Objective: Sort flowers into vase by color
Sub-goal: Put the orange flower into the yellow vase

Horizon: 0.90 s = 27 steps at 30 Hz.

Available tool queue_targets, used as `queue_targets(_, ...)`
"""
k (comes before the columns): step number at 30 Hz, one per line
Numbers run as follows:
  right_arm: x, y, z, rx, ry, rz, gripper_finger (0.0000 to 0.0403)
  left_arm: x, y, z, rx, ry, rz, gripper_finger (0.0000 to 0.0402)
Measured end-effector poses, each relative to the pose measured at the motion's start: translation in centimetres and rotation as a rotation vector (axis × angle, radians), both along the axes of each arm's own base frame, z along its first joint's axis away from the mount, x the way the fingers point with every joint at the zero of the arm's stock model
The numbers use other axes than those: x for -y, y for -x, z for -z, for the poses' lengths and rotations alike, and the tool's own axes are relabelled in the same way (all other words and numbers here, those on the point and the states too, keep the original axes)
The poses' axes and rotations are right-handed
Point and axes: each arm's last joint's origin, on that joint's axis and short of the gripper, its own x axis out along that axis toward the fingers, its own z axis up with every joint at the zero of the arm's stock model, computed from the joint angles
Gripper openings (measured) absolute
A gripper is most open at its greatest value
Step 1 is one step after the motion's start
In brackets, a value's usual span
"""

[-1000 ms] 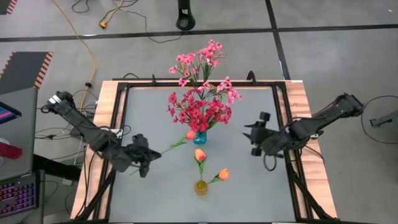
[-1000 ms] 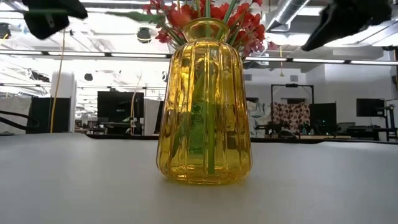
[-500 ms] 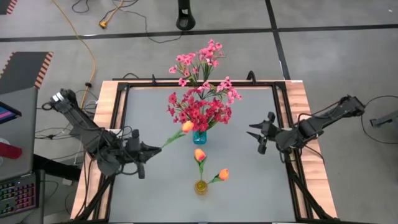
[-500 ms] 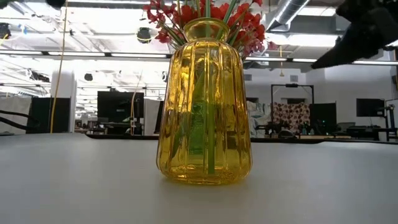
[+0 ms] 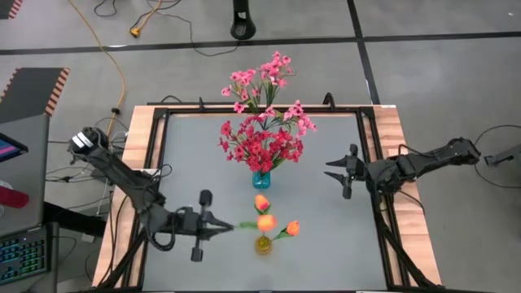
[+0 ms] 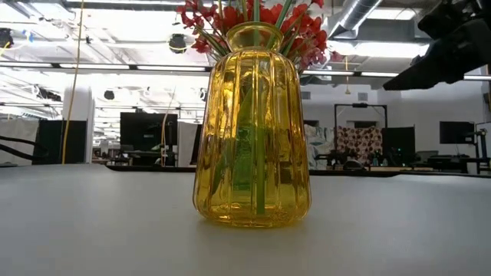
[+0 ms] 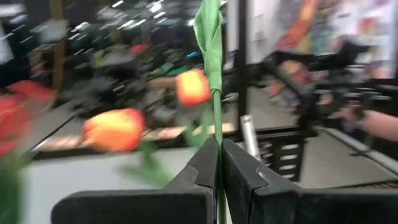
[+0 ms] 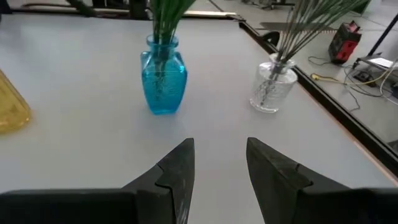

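Holding a green stem pinched tight between its two fingers, the left gripper [image 5: 213, 229] sits just beside the yellow vase [image 5: 262, 243] at the near edge of the table [image 5: 326, 244], with the orange bud [image 5: 265, 222] on that stem hanging right over the vase mouth. Two more orange buds are already in there, so this looks like the last one for that colour.

To land it well, I'd say the stem needs to tip upright first. Right now it slants upward, and the cut end is back at the fingers, not at the opening. Swing the tail down into the neck, then let go only once it's well inside, otherwise it'll flop out over the rim.

Room-wise, the blue vase [image 5: 260, 179] with the red sprays stands a bit farther back, and the clear vase [image 8: 272, 88] with the pink ones is farther back still, so the space around the yellow one is fairly free. The vase does sit near the table's front edge though, so no shoving it.

The right gripper [image 5: 340, 171] waits over the right side, fingers spread and empty.
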Motion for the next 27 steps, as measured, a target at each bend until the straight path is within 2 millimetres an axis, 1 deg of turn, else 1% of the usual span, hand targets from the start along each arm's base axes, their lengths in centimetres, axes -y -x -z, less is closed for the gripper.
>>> queue_targets(6,0.6,0.6,-0.4,0.037,0.000,-0.001,0.0171,-0.2,-2.9,0.7,0.165,-0.053,0.229,0.0000)
queue_targets(9,0.8,0.7,-0.5,0.043,-0.003,0.010,0.0171,-0.7,-4.1,1.0,0.246,-0.072,0.336,0.0000)
queue_targets(12,0.9,0.7,-0.5,0.045,-0.003,0.021,0.0171,-1.3,-5.1,1.5,0.289,-0.080,0.425,0.0000)
queue_targets(16,1.0,0.8,-0.4,0.023,0.026,0.020,0.0171,-2.3,-6.4,2.4,0.327,-0.065,0.451,0.0000)
queue_targets(22,1.2,0.9,-0.4,0.015,0.045,-0.014,0.0171,-3.7,-8.4,4.2,0.365,-0.062,0.401,0.0000)
queue_targets(24,1.2,1.1,-0.6,0.039,0.037,-0.037,0.0171,-3.8,-9.3,4.6,0.365,-0.056,0.412,0.0000)
queue_targets(27,1.2,1.7,-1.0,0.089,0.032,-0.055,0.0171,-3.6,-11.0,4.8,0.382,-0.068,0.480,0.0000)
